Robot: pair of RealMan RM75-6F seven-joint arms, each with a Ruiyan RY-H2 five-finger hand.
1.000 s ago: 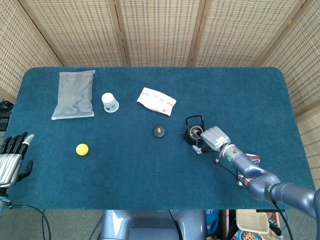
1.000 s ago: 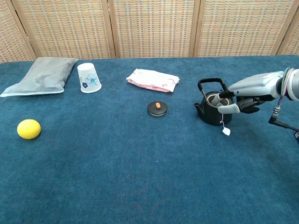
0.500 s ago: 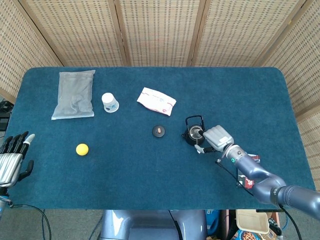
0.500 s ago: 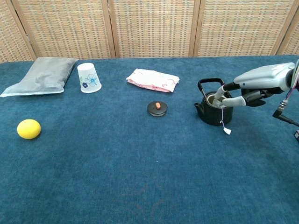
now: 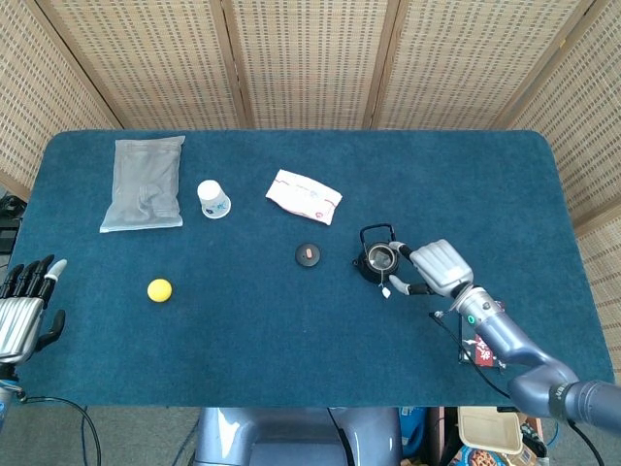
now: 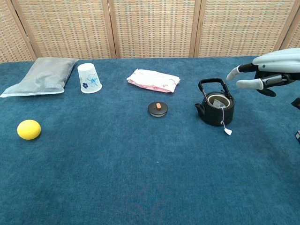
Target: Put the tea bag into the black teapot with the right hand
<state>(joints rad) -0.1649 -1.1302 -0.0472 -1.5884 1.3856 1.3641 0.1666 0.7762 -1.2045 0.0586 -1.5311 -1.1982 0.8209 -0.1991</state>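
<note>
Right of centre in both views, the small black teapot (image 6: 215, 110) with its upright loop handle stands on the blue carpeted table (image 6: 140, 178); its mouth is uncovered, and the pale tea bag (image 6: 218, 102) lies inside it, while its thin white string runs over the rim and down the pot's outer side to a small white paper tag (image 6: 227, 131) resting on the table just beside the base. The silver-grey right hand (image 6: 262, 75) hangs in the air at the right edge of the chest view, above and to the right of the teapot, touching nothing, its fingers spread and empty. The left hand (image 5: 21, 313) sits at the lower left edge of the head view, fingers apart, holding nothing. A round black teapot lid (image 6: 158, 108) with an orange knob lies on the table left of the teapot.
</note>
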